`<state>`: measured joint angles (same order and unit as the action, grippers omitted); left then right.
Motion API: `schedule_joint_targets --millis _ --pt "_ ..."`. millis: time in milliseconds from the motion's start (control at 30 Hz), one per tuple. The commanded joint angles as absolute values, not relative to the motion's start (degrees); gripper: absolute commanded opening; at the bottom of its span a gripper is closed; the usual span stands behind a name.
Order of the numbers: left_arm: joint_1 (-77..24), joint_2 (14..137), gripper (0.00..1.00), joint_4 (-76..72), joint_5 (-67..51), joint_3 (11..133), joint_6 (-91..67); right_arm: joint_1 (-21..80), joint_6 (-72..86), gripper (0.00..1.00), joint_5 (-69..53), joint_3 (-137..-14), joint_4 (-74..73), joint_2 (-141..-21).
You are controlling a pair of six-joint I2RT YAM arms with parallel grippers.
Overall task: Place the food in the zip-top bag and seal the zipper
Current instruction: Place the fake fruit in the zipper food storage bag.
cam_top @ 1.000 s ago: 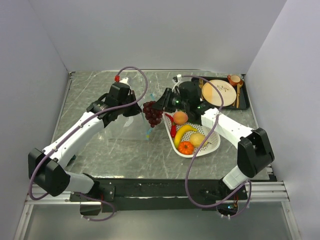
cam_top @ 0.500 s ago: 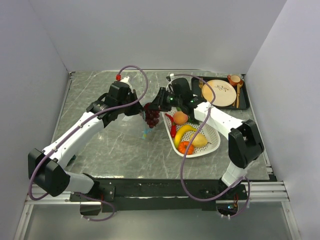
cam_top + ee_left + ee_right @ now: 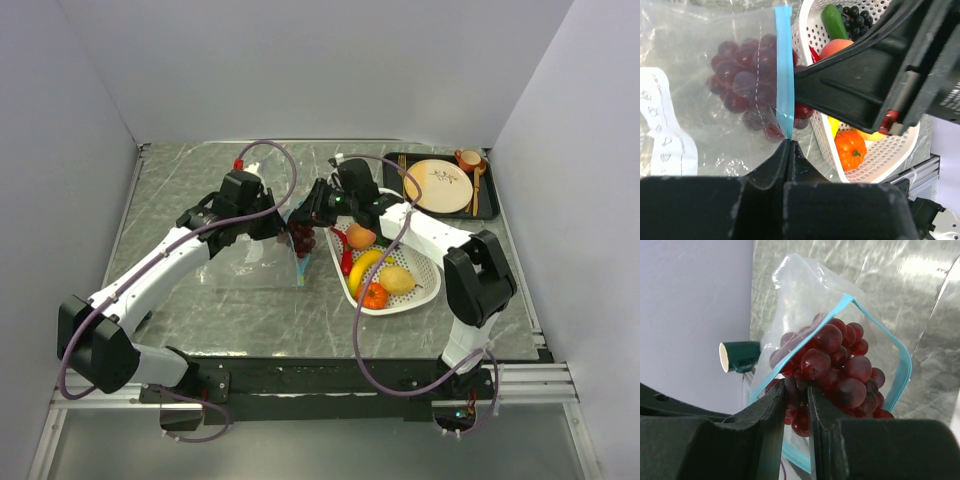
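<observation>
1. On a grey marbled table (image 3: 200, 300), boxed in by pale walls (image 3: 300, 70).
2. Near the centre: clear zip-top bag (image 3: 685, 75), mouth gaping toward the right arm.
3. Pinched by the left gripper (image 3: 789, 142) near the middle of one side of the teal zipper (image 3: 784, 75), fingers closed on the strip.
4. Clamped tight in the right gripper (image 3: 796, 390): dark grapes (image 3: 840, 375), bunched just past its fingertips, mostly through the bag's mouth, ringed by the zipper.
5. Just beside the bag, in the white basket (image 3: 430, 285): banana (image 3: 364, 267), peach (image 3: 360, 236), pear (image 3: 396, 279), tomato (image 3: 372, 295).

Grey marbled worktop (image 3: 250, 312) enclosed on three sides by plain pale walls (image 3: 300, 70); aluminium rail (image 3: 520, 383) along near edge; lighting even, diffuse.
</observation>
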<state>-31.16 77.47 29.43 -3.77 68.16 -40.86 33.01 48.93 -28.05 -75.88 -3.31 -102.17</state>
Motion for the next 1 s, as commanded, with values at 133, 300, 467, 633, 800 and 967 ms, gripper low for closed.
schedule_joint_targets --millis 133,300,467,633,800,967 --pt "-31.2 75.59 0.01 28.04 -2.99 69.96 -40.87 33.57 48.78 0.5 -36.38 -77.17 1.67 -102.57" --pt "-31.29 76.73 0.01 28.3 -3.08 69.79 -40.96 33.49 46.41 0.56 -38.41 -77.61 -1.32 -103.54" --pt "-31.2 76.29 0.01 29.0 -1.67 68.64 -41.04 32.35 44.57 0.59 -33.59 -73.05 -2.71 -98.72" --pt "-31.2 76.64 0.01 29.62 -0.7 67.06 -40.61 32.17 37.71 0.6 -21.29 -72.42 -13.52 -94.22" --pt "-31.81 77.25 0.36 26.9 -7.37 64.96 -38.14 31.82 37.7 0.61 -9.17 -65.31 -14.76 -84.39" --pt "-36.12 78.57 0.75 26.89 -4.84 65.3 -38.58 27.26 37.97 0.65 -2.19 -61.79 -17.84 -78.24"
